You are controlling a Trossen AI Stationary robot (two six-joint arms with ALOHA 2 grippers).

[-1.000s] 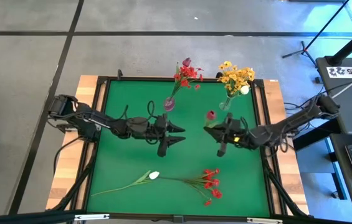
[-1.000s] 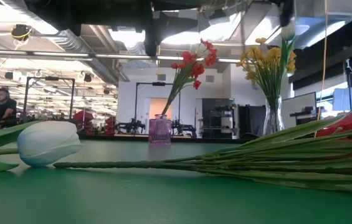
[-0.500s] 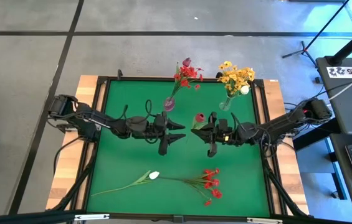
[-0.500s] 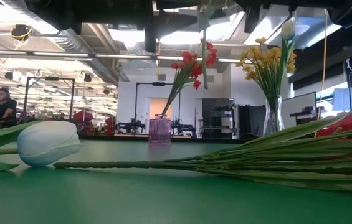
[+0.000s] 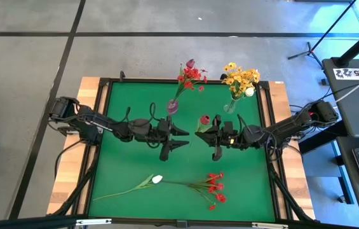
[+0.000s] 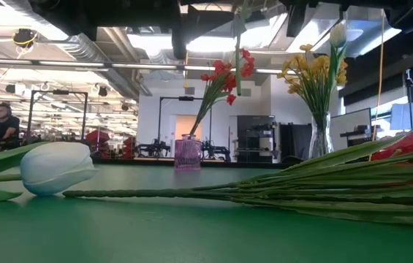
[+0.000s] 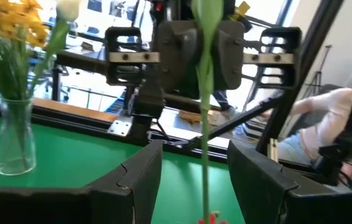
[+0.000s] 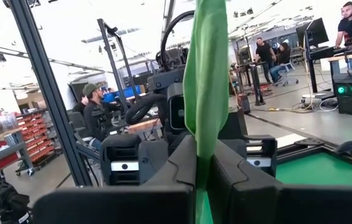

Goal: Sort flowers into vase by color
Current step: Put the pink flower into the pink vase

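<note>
A dark pink-red tulip hung mid-table, stem down, clamped in the right gripper. A white tulip and a red spray lay flat near the table's front edge. At the back edge, red sprays and yellow-orange sprays stood in vases.

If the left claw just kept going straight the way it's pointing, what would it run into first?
Most likely the dark pink-red tulip: its stem hangs just ahead of the open left gripper, in line with the gap between its fingers. The right gripper, shut on that stem, faces it right behind. Exact depth is hard to judge.
</note>
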